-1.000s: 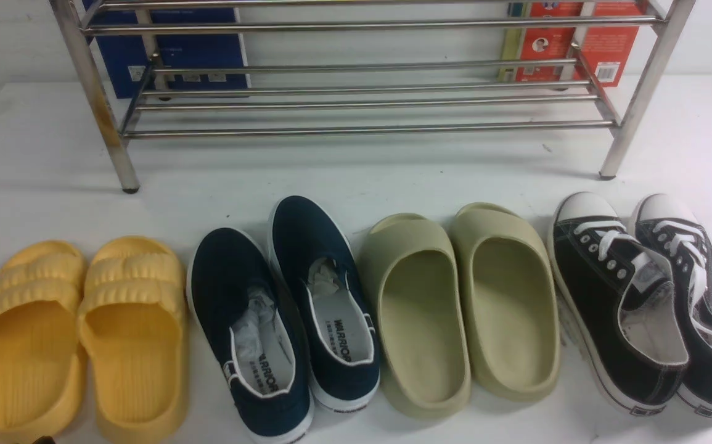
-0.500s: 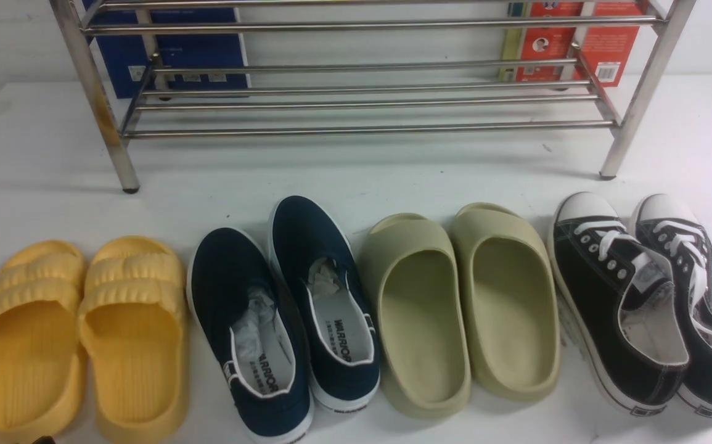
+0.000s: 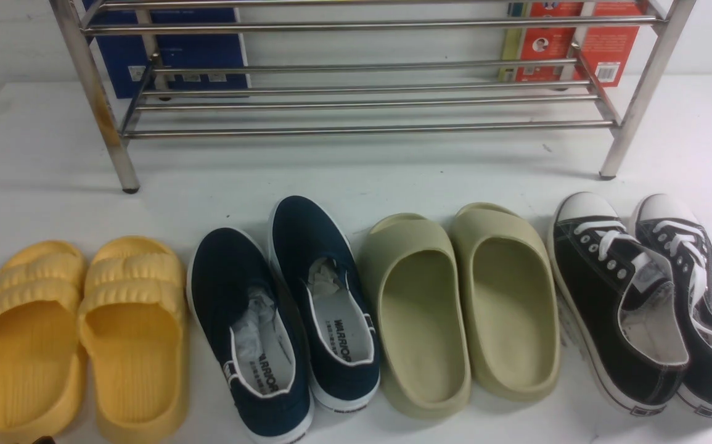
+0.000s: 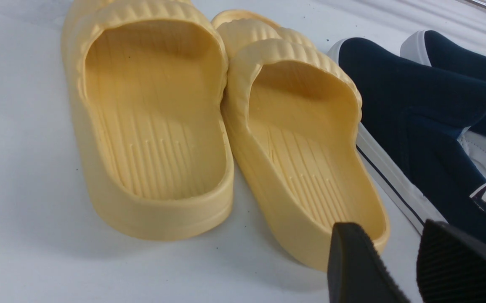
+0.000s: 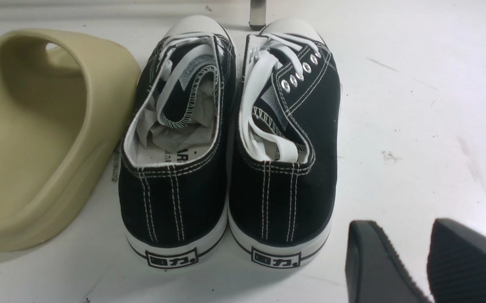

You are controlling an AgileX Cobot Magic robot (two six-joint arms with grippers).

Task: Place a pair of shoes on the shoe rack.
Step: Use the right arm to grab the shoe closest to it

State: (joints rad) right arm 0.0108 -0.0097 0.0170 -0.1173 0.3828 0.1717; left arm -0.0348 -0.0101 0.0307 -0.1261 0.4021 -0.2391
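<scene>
The pair of shoes, two black canvas sneakers point(image 3: 608, 308) with white laces and toe caps, stands side by side on the white table at the far right, toes toward the shoe rack point(image 3: 356, 128). In the right wrist view their heels point(image 5: 175, 185) face me. My right gripper point(image 5: 405, 225) hangs open just behind and to the outer side of the right-hand sneaker point(image 5: 285, 185), with nothing between its fingers. My left gripper point(image 4: 390, 227) is open and empty at the heel of a yellow slide point(image 4: 301, 147). Neither gripper shows in the front view.
In front of the rack, left of the sneakers, stand yellow slides point(image 3: 78, 333), navy slip-ons point(image 3: 282, 308) and olive slides point(image 3: 460, 308). A blue box point(image 3: 171, 55) and a red box point(image 3: 602, 43) stand behind the rack. One rack leg point(image 5: 257, 14) stands just beyond the sneakers' toes.
</scene>
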